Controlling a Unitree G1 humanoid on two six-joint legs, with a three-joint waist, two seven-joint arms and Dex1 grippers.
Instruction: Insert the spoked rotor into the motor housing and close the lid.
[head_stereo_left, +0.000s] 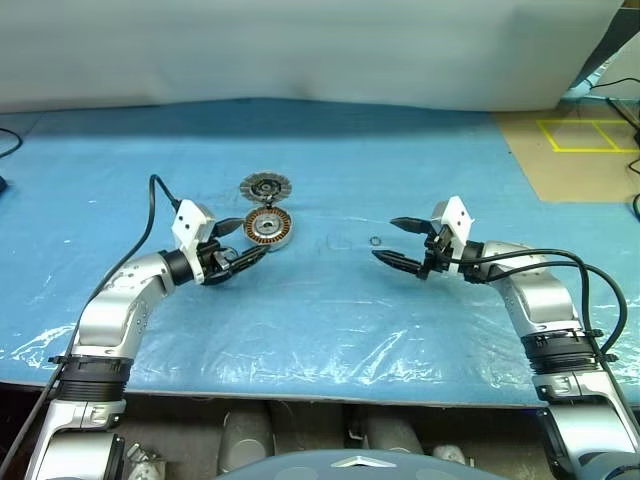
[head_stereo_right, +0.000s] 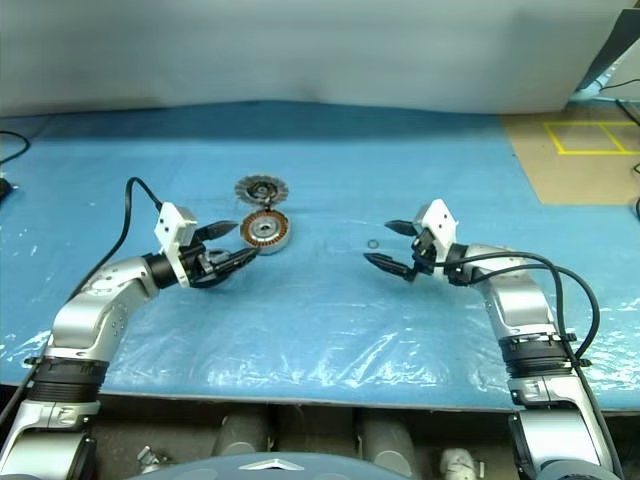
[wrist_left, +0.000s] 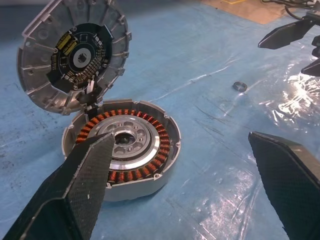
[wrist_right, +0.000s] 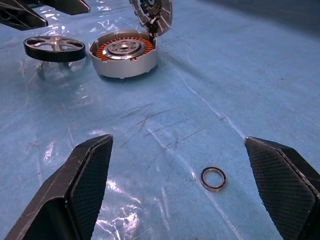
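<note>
The motor housing (wrist_left: 122, 150), a shallow silver cup with copper windings, sits open on the blue mat. Its lid (wrist_left: 75, 52), a finned grey disc with a dark centre, stands tilted up at the housing's far rim. The spoked rotor (wrist_right: 54, 48), dark-rimmed with silver spokes, lies flat beside the housing, under my left gripper's fingers (wrist_right: 25, 12). My left gripper (head_stereo_left: 250, 238) is open just left of the housing and holds nothing. My right gripper (head_stereo_left: 384, 238) hovers open and empty well to the right.
A small metal ring (wrist_right: 213, 178) lies on the mat just in front of my right gripper. The mat's front edge (head_stereo_left: 320, 385) runs near my body. A brown floor patch with yellow tape (head_stereo_left: 585, 135) lies at the back right.
</note>
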